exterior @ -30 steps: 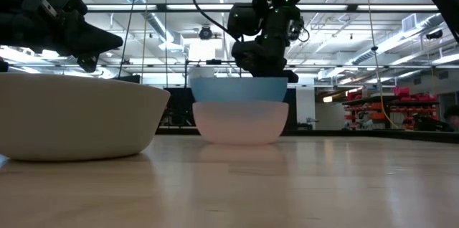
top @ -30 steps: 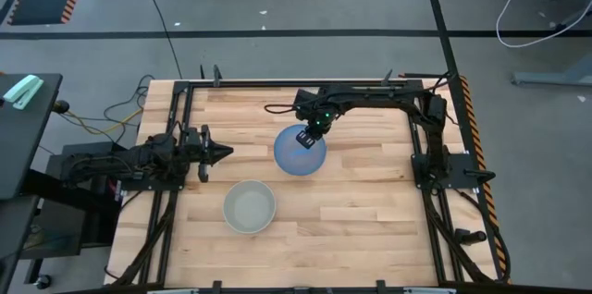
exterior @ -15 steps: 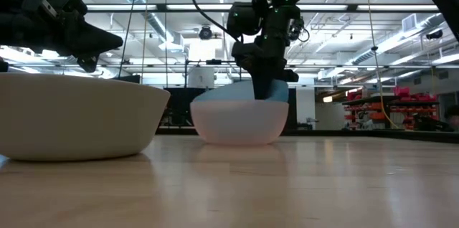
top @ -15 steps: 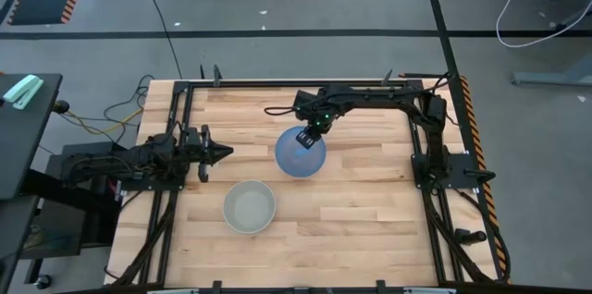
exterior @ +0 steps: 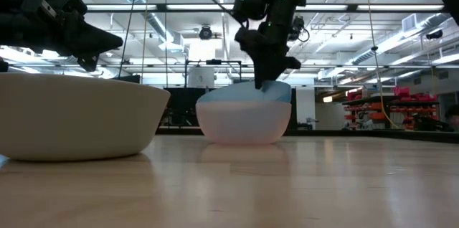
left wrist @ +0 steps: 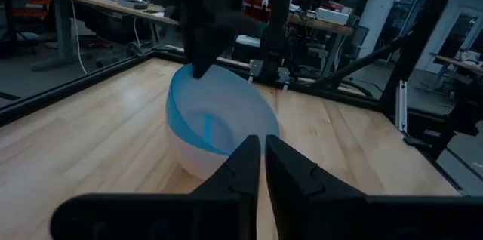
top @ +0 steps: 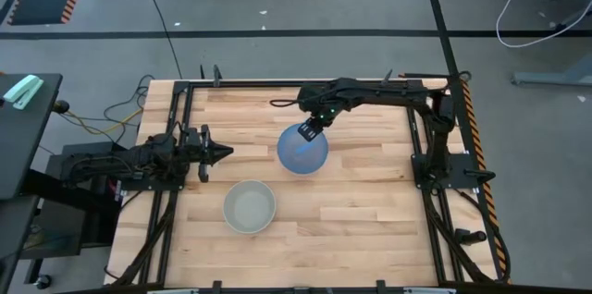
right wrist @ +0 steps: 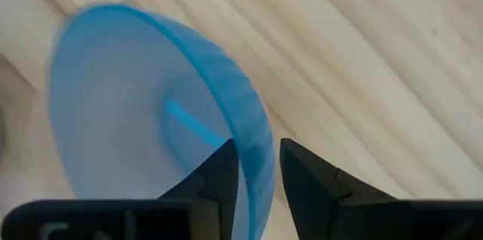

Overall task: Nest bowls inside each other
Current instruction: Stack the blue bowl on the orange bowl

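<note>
The blue bowl (top: pixel 302 150) sits inside the salmon-pink bowl (exterior: pixel 244 124) mid-table, and only its rim (exterior: pixel 244 93) shows above the pink wall. My right gripper (top: pixel 310 130) reaches down to the blue bowl's far rim and is partly open around it. The pale grey-white bowl (top: pixel 250 207) stands alone on its base nearer the near edge. My left gripper (top: pixel 217 153) waits at the table's left, slightly open and touching nothing. It points at the stacked bowls (left wrist: pixel 219 119). My right gripper (right wrist: pixel 258 149) straddles the blue bowl's far rim (right wrist: pixel 256 138), one finger (right wrist: pixel 219 172) inside the bowl and one outside. The fingers come from above, slanting down from the far side. The blue bowl rests in the pink bowl, which stands on the table.
Black frame rails (top: pixel 181 137) run along the table's left, right and far sides. Bare wood lies right of the bowls (top: pixel 370 183) and along the near edge. Beyond the table the low view shows a workshop room.
My right gripper has lowered the blue bowl from sitting high on the pink bowl's rim down into it, so only the blue rim shows now. The gripper has then drawn slightly toward the table's far right, and the stacked pair has slid a little to the right with it.
</note>
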Available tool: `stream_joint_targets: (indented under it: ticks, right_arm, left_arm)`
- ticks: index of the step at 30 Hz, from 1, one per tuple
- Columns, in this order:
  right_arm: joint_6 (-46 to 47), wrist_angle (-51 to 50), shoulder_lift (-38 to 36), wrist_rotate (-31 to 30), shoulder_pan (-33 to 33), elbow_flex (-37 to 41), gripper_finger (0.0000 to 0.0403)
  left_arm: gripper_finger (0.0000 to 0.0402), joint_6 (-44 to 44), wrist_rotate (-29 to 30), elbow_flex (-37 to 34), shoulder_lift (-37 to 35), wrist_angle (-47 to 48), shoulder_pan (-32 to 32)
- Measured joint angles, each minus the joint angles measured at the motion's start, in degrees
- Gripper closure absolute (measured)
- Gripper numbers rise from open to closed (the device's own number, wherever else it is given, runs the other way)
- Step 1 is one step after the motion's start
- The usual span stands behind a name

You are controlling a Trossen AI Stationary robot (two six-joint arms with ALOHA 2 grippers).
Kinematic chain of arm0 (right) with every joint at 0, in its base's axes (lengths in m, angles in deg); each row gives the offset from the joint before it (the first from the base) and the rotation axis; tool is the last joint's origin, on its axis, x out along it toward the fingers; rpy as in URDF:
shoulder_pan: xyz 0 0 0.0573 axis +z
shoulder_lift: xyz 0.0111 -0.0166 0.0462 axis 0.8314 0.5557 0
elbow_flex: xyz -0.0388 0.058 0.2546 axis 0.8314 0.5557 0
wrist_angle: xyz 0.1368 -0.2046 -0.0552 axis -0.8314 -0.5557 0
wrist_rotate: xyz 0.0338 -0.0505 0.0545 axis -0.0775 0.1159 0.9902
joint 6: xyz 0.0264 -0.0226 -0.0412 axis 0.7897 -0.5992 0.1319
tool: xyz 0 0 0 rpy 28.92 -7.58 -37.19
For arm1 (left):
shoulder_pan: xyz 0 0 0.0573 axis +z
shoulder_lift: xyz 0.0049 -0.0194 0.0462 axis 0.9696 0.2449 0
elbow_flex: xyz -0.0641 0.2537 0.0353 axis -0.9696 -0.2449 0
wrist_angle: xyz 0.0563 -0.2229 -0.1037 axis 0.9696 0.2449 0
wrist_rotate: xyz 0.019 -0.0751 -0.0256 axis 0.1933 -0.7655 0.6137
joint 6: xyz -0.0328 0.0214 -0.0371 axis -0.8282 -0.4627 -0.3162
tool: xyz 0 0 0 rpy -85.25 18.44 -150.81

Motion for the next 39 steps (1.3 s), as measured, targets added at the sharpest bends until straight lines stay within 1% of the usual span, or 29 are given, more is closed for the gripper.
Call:
stream_joint_targets:
  ticks: [5,8,11,15,16,19,21,28,34,37,39]
  right_arm:
    - [0.4,0.0,-3.9,-1.9,0.4,0.0,0.0296]
    - [1.5,0.1,-5.3,-2.5,1.5,0.0,0.0306]
    - [1.1,0.0,-5.4,-2.5,2.7,0.0,0.0333]
    - [-1.1,0.0,-4.7,-3.3,3.7,0.0,0.0389]
    - [-1.8,-0.2,-4.3,-3.3,3.7,0.0,0.0394]
    - [-2.3,-0.2,-3.2,-3.3,3.6,0.0,0.0391]
    - [-3.1,-0.2,-2.6,-3.3,3.2,0.0,0.0396]
    - [-2.8,0.6,-2.5,-3.4,1.1,2.2,0.0399]
    - [-2.7,2.4,-2.5,-3.0,0.1,6.2,0.0400]
    - [-2.6,4.9,-2.5,-0.8,0.1,8.9,0.0401]
    - [-2.7,6.4,-2.5,-0.3,0.1,10.4,0.0401]
  left_arm:
    - [0.0363,0.0,0.0,0.0,0.0,0.0,0.0]
    - [0.0364,0.0,0.0,0.0,0.0,0.0,0.0]
    - [0.0369,0.0,0.0,0.0,0.0,0.0,0.0]
    - [0.0374,0.0,0.0,0.0,0.0,0.0,0.0]
    - [0.0375,0.0,0.0,0.0,0.0,0.0,0.0]
    - [0.0376,0.0,0.0,0.0,0.0,0.1,0.0]
    - [0.0374,0.0,0.0,0.0,0.0,0.1,0.0]
    - [0.0366,0.0,0.0,0.0,0.0,0.1,0.0]
    - [0.0371,0.0,0.0,0.0,0.0,0.1,0.0]
    - [0.0375,0.0,0.0,0.0,0.0,0.1,0.0]
    - [0.0376,0.0,0.0,0.0,0.0,0.1,0.0]
